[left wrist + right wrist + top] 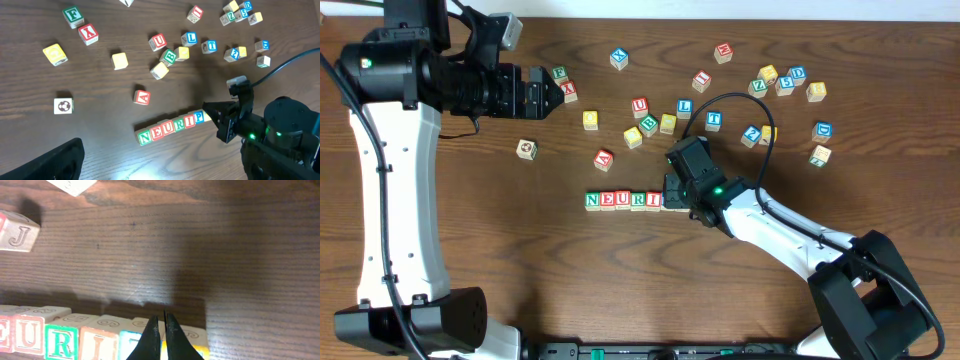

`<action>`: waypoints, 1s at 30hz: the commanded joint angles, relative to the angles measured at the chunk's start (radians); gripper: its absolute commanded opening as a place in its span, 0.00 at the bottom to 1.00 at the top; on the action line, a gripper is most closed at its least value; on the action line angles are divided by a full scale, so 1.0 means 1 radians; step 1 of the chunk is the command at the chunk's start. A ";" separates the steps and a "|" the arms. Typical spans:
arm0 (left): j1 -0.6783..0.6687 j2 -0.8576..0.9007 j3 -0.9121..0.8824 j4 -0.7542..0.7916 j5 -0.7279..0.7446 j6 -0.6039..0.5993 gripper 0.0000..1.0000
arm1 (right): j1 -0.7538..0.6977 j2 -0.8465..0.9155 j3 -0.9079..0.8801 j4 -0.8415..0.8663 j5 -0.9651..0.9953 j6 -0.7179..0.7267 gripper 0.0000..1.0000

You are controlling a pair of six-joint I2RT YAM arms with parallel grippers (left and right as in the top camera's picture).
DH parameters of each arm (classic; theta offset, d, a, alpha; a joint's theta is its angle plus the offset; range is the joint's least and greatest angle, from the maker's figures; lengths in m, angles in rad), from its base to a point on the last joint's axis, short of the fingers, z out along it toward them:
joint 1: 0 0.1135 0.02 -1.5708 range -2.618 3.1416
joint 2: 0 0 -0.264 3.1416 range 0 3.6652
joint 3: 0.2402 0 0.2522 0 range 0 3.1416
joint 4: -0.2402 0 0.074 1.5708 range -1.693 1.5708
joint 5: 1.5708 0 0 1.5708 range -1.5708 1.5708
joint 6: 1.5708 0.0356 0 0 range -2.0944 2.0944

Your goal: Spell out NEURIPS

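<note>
- The cube row [618, 201] on the bench [470, 230] reads N, E, U, R, I, P.
- The right claw [672, 196] covers the row's right end, possibly hiding further letters.
- The left claw [548, 93] hangs just beside the F cube [559, 73].

Scattered cubes [667, 123] behind lettered row [623, 200]

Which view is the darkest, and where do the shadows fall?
Right wrist: the darkest; a broad shadow darkens the table at frame right, and the shut right gripper is a black silhouette over the cube row. Overhead: even light, sharp. Left wrist: the lower left corner is dark and blurred.
</note>
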 commanded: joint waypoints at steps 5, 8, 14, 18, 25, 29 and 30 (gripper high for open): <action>0.003 -0.008 0.016 -0.003 0.009 0.014 0.98 | -0.005 0.001 0.010 0.055 -0.006 -0.026 0.01; 0.003 -0.008 0.016 -0.003 0.009 0.014 0.98 | -0.007 0.001 0.010 0.061 -0.002 -0.026 0.01; 0.003 -0.008 0.016 -0.003 0.009 0.014 0.98 | -0.022 0.004 0.011 0.077 -0.011 -0.022 0.01; 0.003 -0.008 0.016 -0.003 0.009 0.014 0.98 | -0.042 0.004 0.013 0.077 -0.038 -0.022 0.01; 0.003 -0.008 0.016 -0.003 0.009 0.014 0.98 | -0.076 0.023 0.013 0.082 -0.119 -0.023 0.01; 0.003 -0.008 0.016 -0.003 0.009 0.014 0.98 | -0.079 0.062 0.036 0.078 -0.163 -0.032 0.01; 0.003 -0.008 0.016 -0.003 0.009 0.014 0.98 | -0.079 0.069 0.043 0.072 -0.164 -0.034 0.01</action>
